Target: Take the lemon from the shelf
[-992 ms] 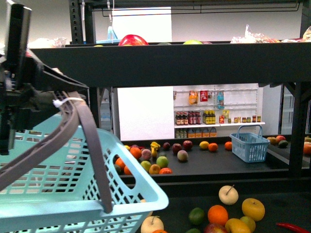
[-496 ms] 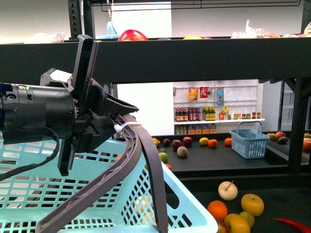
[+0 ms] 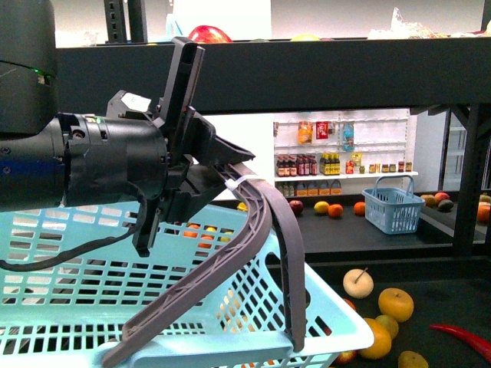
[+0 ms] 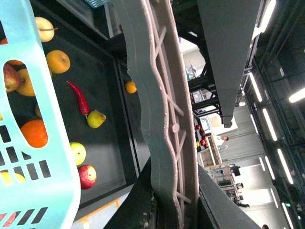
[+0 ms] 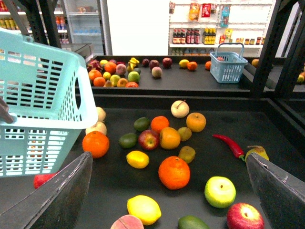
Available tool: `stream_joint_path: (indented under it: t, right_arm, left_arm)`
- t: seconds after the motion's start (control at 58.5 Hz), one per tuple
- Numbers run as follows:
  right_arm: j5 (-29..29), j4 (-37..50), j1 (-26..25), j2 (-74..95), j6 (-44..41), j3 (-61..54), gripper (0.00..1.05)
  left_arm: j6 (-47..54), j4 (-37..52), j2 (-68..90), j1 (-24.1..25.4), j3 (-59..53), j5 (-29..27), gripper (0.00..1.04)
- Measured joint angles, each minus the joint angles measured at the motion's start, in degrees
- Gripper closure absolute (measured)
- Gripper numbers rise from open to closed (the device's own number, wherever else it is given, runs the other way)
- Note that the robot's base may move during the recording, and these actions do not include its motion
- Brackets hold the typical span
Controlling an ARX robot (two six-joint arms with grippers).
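Left gripper clamped on grey handle of basket, right gripper spread wide, empty, above shelf, lemon near oranges.

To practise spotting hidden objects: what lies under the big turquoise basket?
Through the basket's slots, an orange and a red fruit show on the dark shelf below. The basket's solid ribs and rim cover the rest, so any other fruit under it cannot be counted.

Bright, even indoor light. Ceiling strip lamps glare in the left wrist view, and the white panel behind is blown out. The shelf trays stay dark, with soft shadows under the fruit. The near basket is in sharp focus.
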Motion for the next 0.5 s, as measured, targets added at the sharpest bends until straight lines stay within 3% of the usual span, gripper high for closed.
stream_joint_path:
  t: [0.051, 0.137, 0.274, 0.496]
  right_arm:
    - [5.64, -9.03, 0.13, 7.04, 6.67, 3.76, 0.07]
    - [0.22, -7.85, -3.89, 17.81, 10.82, 5.46, 0.07]
    - [-10.73, 3.54, -12.50, 40.19, 9.79, 10.14, 0.07]
    - [-18.38, 24.30, -16.11, 77.53, -1.16, 21.73, 0.07]
  left_arm:
    - [0.90, -0.15, 0.00, -0.13, 0.22, 0.00, 0.94]
    - [1.29, -0.17, 0.02, -0.22, 0.31, -0.13, 0.94]
    - [1.33, -0.20, 0.09, -0.22, 0.31, -0.22, 0.94]
    - [1.38, -0.20, 0.11, -0.26, 0.31, -0.13, 0.94]
